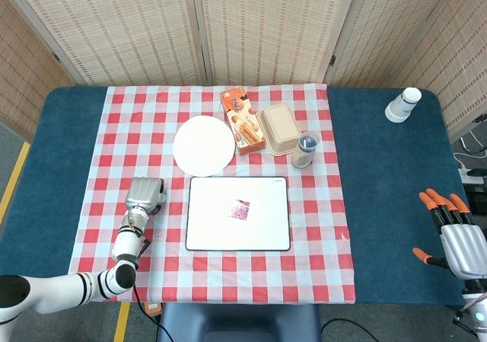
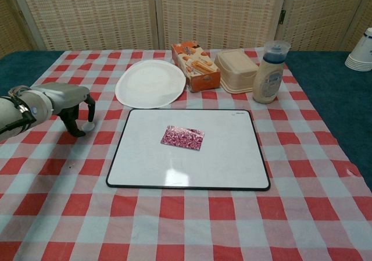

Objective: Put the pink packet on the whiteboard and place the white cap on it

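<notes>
The pink packet (image 1: 239,208) (image 2: 182,138) lies flat near the middle of the whiteboard (image 1: 259,231) (image 2: 221,162). My left hand (image 1: 144,193) (image 2: 65,100) hovers low over the checked cloth just left of the board, its dark fingers (image 2: 74,121) curled down to the cloth. I can make out the white cap; it is on the cloth between those fingers. My right hand (image 1: 455,235) hangs off the table's right edge with its orange-tipped fingers spread and nothing in it.
Behind the board stand a white plate (image 1: 203,145) (image 2: 151,83), an orange snack box (image 1: 241,119) (image 2: 195,66), a beige lidded container (image 1: 278,128) (image 2: 236,70) and a bottle (image 1: 305,151) (image 2: 269,72). Stacked paper cups (image 1: 402,104) (image 2: 361,50) sit at the far right.
</notes>
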